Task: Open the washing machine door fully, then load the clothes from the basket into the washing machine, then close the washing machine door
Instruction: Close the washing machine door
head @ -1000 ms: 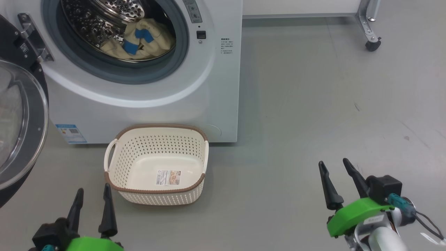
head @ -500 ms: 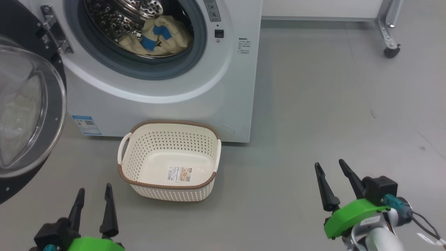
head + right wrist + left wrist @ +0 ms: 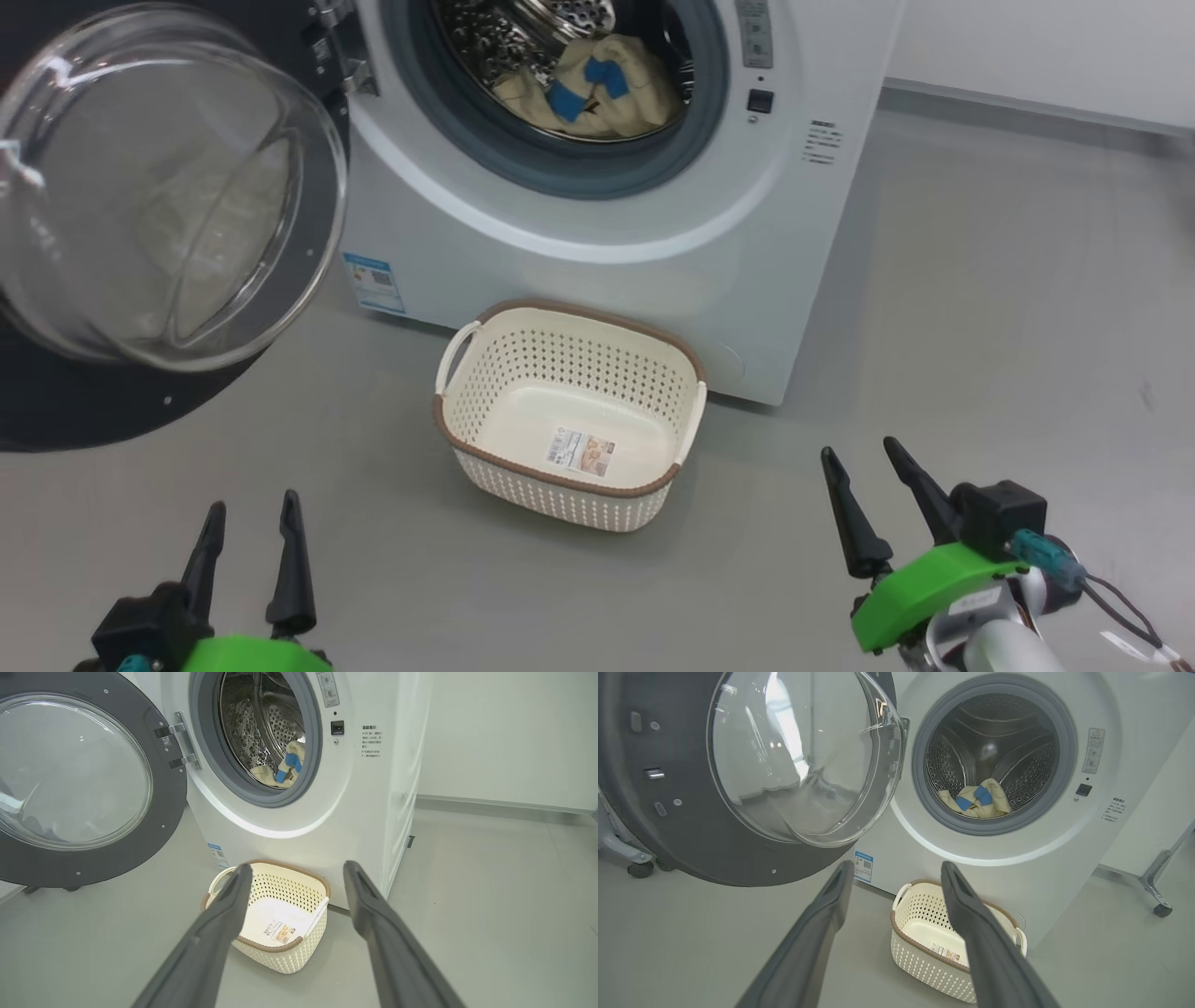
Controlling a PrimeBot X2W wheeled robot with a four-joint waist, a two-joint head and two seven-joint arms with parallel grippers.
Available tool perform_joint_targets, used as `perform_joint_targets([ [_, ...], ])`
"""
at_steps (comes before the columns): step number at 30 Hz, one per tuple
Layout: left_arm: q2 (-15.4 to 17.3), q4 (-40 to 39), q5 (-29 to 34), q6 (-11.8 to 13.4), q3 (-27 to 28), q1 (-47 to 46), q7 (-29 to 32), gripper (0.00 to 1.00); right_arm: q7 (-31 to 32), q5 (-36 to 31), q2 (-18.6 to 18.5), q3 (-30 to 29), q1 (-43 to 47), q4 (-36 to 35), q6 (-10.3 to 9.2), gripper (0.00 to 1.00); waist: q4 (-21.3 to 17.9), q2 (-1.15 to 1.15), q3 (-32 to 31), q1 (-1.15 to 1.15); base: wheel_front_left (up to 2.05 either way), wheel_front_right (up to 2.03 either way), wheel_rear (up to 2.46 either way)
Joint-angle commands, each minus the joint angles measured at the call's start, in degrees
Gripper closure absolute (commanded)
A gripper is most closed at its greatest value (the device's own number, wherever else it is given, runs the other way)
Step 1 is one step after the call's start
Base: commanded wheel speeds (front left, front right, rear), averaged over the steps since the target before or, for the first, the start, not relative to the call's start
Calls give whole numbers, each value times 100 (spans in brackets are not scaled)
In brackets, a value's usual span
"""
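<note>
1. Clothes (image 3: 597,89) are lying in the drum of the washing machine (image 3: 607,243), ahead of both grippers; the basket (image 3: 560,495) is sitting empty between them.
2. Left gripper (image 3: 253,504) and right gripper (image 3: 857,448) are hovering, fingers spread wide, holding nothing.
3. Washing machine door (image 3: 159,215) is hanging open, up and leftward of the left gripper, which is the nearer one. Closing is probably falling to it, pushing rightward.

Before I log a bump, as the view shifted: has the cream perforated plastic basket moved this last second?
No. The basket keeps its place by the white washing machine, right of its blue label; the camera turned.
</note>
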Motion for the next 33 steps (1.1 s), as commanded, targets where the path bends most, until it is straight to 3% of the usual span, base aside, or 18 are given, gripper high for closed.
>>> perform_joint_targets([
  [1,98,-212,42,-20,215,-203,-62,0,-55,33,-8,123,-157,-204,2,0,276,0,9,0,0,0,0],
  [18,150,-208,116,-19,293,-107,-62,0,-56,266,-8,302,-132,-215,2,0,1357,0,-120,0,0,0,0],
  [33,180,-303,104,15,441,-39,-62,0,-56,324,-8,447,-227,-157,2,0,1494,0,-108,0,0,0,0],
])
